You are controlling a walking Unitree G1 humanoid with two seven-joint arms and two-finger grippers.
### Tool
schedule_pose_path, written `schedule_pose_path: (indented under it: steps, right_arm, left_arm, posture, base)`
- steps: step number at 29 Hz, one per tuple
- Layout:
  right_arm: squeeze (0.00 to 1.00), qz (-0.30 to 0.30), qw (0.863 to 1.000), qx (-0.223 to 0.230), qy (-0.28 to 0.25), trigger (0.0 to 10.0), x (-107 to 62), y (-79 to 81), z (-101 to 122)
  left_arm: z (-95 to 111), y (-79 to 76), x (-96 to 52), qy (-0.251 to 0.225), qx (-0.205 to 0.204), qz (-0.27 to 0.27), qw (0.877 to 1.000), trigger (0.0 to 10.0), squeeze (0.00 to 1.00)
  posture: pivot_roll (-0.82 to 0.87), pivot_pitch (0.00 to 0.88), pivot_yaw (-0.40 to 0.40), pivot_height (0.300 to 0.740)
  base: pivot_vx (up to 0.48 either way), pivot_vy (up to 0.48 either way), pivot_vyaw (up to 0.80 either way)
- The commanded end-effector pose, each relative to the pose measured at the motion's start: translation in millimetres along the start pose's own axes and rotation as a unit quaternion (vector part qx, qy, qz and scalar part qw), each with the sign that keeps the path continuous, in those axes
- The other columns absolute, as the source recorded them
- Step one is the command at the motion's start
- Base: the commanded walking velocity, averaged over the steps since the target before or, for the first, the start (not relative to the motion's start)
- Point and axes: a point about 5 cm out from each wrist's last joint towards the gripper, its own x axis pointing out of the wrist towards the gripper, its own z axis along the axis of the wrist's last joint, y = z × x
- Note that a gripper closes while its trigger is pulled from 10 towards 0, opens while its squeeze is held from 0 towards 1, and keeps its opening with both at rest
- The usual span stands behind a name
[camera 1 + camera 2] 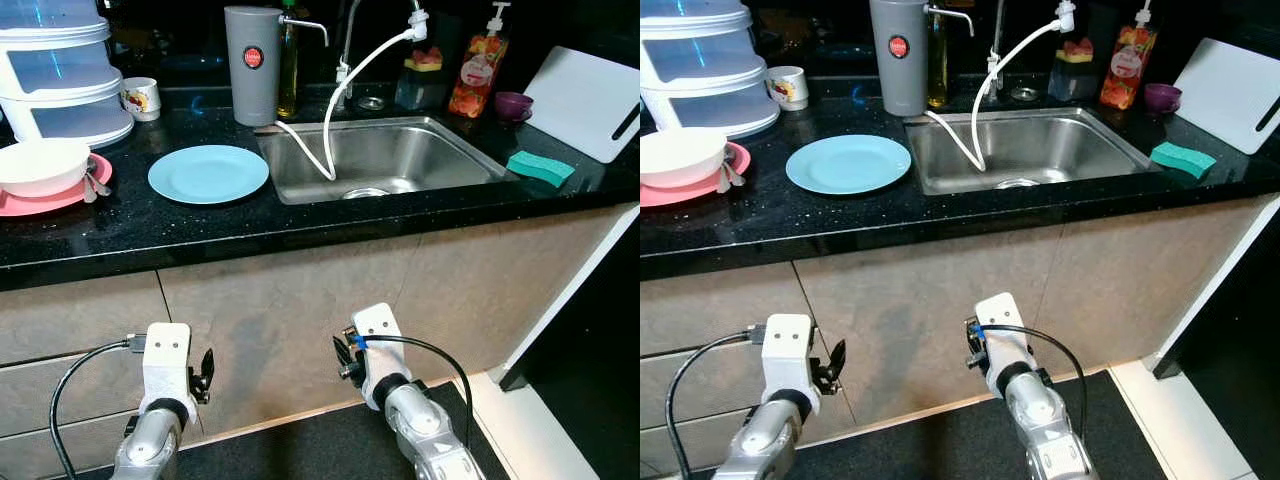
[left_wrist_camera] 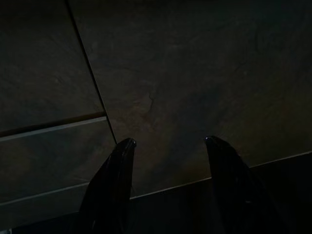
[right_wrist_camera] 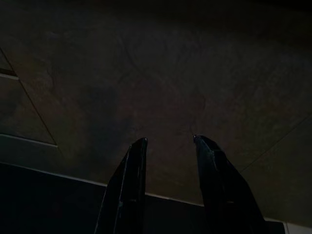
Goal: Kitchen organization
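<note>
We stand before a black stone counter (image 1: 300, 225) whose tan cabinet front (image 1: 300, 320) fills the space below it; set into the counter is a steel sink (image 1: 385, 160), and a white hose (image 1: 340, 100) loops from the tap down into its basin. At the far left a stack of white tiered containers (image 1: 60, 70) rises beside a small printed mug (image 1: 140, 97); a white cutting board (image 1: 585, 100) leans at the far right. Just left of the sink lies a light blue plate (image 1: 208, 173), and further left a white bowl (image 1: 40, 165) sits on a pink plate (image 1: 65, 197). Behind the sink's left corner stands a grey canister (image 1: 252, 65); a soap bottle (image 1: 477, 65) stands behind its right side, and a green sponge (image 1: 540, 167) lies by its right rim. Our left gripper (image 2: 168, 144) and right gripper (image 3: 168, 141) hang low before the cabinet, fingers parted and holding nothing.
</note>
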Motion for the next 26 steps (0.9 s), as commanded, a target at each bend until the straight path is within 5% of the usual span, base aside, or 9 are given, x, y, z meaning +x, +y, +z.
schedule_pose_path:
  steps: [1, 26]
  right_arm:
    - [0.0, -0.004, 1.0, -0.004, 0.011, 10.0, -2.8, -0.4, -5.7]
    - [0.0, -0.001, 1.0, -0.006, 0.008, 10.0, -0.9, -5.8, 1.1]
  left_arm:
    - [-7.5, -1.5, -2.0, 0.017, 0.007, -0.004, 1.0, 10.0, 0.0]
    - [-1.3, -6.2, -2.1, 0.009, -0.022, -0.01, 1.0, 10.0, 0.0]
  posture:
    - [-0.03, 0.011, -0.009, 0.74]
    - [-0.05, 0.051, -0.014, 0.74]
  base:
    - [0.0, 0.0, 0.0]
    - [0.0, 0.0, 0.0]
